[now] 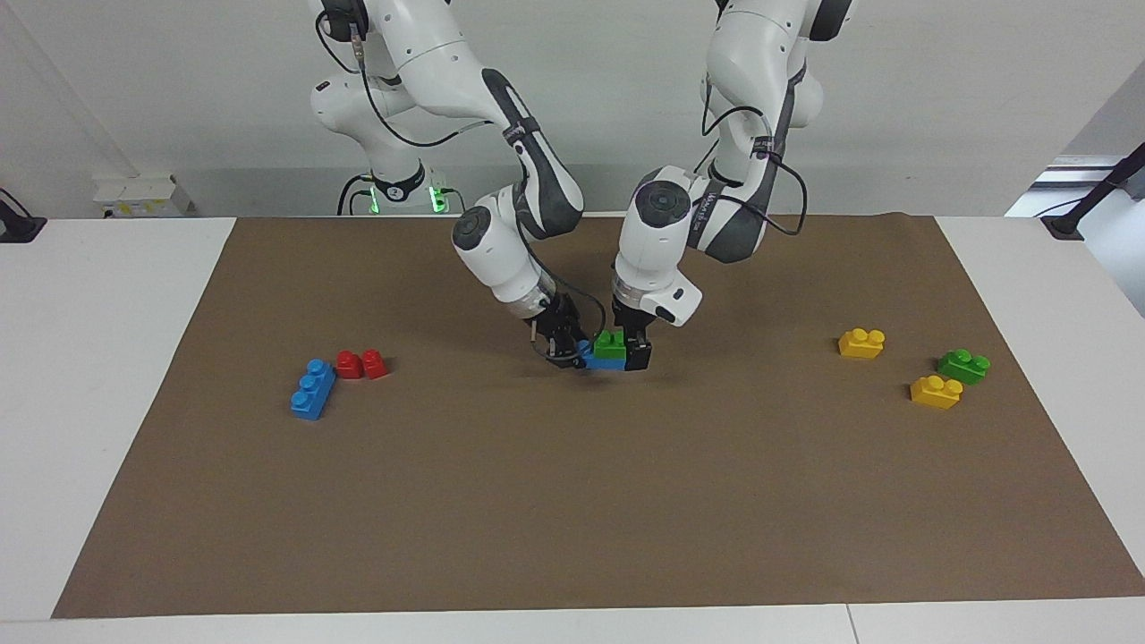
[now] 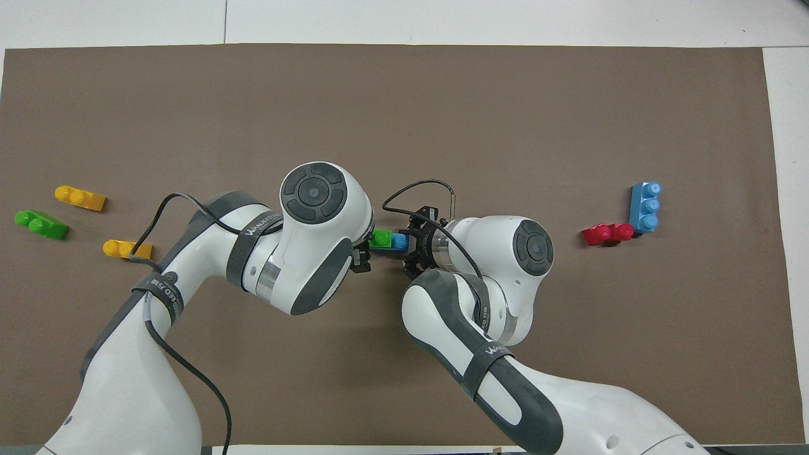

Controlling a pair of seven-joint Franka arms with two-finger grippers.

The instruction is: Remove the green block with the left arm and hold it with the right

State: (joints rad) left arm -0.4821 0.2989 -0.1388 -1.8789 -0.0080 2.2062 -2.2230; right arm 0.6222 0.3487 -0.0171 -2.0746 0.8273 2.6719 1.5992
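Observation:
A green block (image 1: 610, 345) sits on one end of a blue brick (image 1: 597, 360) at the middle of the brown mat. My left gripper (image 1: 623, 352) comes down from above and is open by the green block. My right gripper (image 1: 569, 349) comes in from the side and is closing on the other end of the blue brick. In the overhead view the green block (image 2: 381, 239) and the blue brick (image 2: 399, 241) show between the left gripper (image 2: 369, 248) and the right gripper (image 2: 411, 245). The fingertips are mostly hidden there under the wrists.
A second green brick (image 1: 963, 366) and two yellow bricks (image 1: 861, 343) (image 1: 936, 392) lie toward the left arm's end. Two red bricks (image 1: 361, 364) and a blue three-stud brick (image 1: 313, 389) lie toward the right arm's end. The brown mat (image 1: 572, 519) is edged by white table.

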